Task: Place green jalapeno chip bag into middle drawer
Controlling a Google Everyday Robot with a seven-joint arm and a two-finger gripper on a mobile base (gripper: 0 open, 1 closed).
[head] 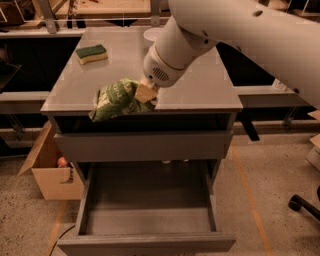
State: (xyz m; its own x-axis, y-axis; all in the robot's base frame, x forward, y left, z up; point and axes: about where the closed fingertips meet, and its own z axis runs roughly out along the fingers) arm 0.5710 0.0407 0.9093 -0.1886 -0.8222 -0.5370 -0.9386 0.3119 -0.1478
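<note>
The white arm (260, 35) comes in from the upper right and slopes down toward the left. Its thick, round wrist (167, 62) ends in a vented cap that points down and to the left. The hand (143, 94) sits just beneath that cap, over the front edge of the bench (200, 95), a little left of the middle. One tan finger pad (147, 91) shows, pressed against the bag (115, 100); the other is hidden behind it. The hand grips the bag.

place: workshop | cues: concrete floor (270, 200), cardboard box (50, 182), wooden benches (115, 9) | jaws: gripping green jalapeno chip bag (115, 100), cabinet-top (200, 92) edge
</note>
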